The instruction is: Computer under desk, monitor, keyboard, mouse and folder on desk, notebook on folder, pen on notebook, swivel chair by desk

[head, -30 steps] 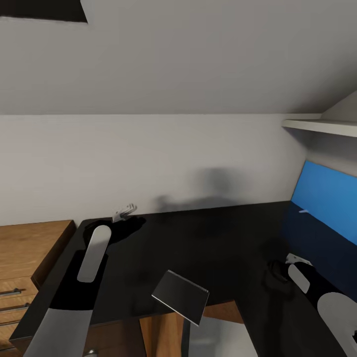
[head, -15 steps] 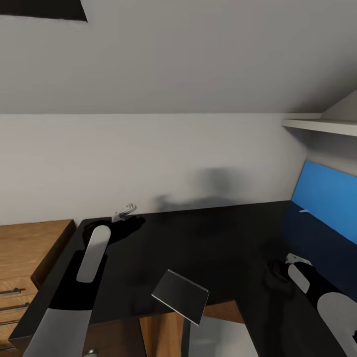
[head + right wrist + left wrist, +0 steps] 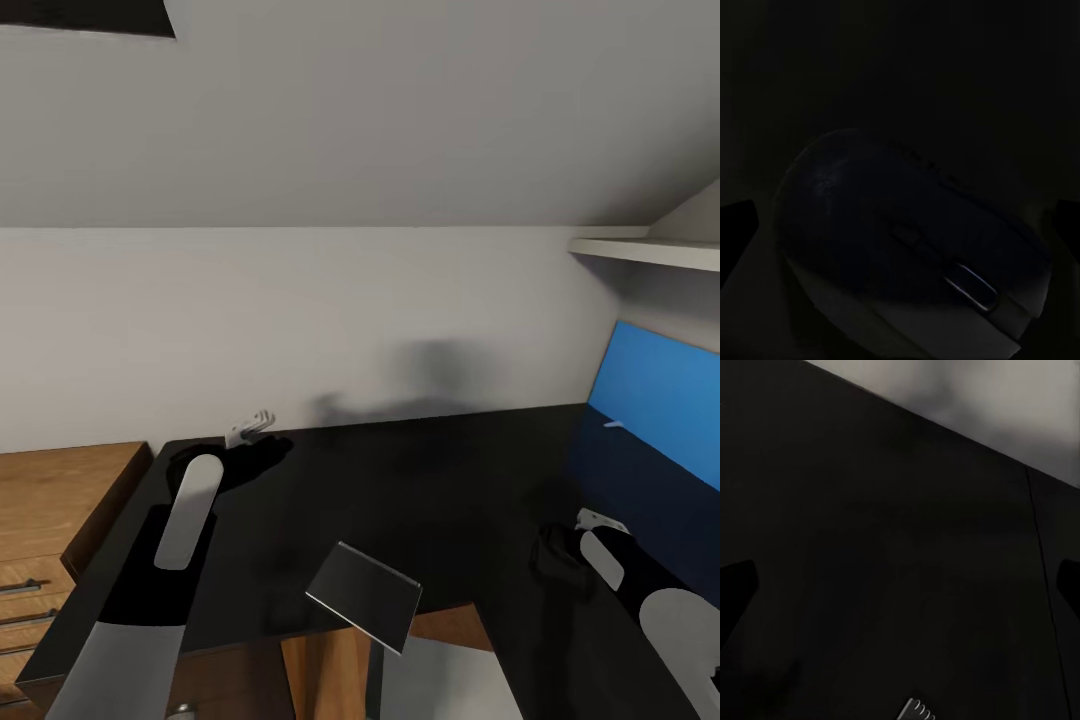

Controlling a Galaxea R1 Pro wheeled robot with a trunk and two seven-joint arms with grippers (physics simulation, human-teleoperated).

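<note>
The desk [image 3: 400,480] has a black top and a bright blue back panel [image 3: 655,400] at the right. A mouse [image 3: 892,225], dark on top with a pale underside, lies on the desk top directly between the fingers [image 3: 736,225] of my right gripper [image 3: 556,556], which is open and straddles it. At the desk's far left my left gripper [image 3: 255,432] hangs open over bare black top [image 3: 900,547]. A flat dark grey rectangle [image 3: 365,598] lies tilted at the desk's front edge; I cannot tell whether it is the notebook or the folder.
A light-wood drawer chest [image 3: 50,520] stands against the desk's left end. A white shelf [image 3: 640,250] juts out above the blue panel. The wall runs close behind the desk. A small pale ribbed edge [image 3: 917,710] shows in the left wrist view.
The whole head picture has shifted up a few pixels, so the camera moved. Both arms, the mouse and the grey rectangle have held still.
</note>
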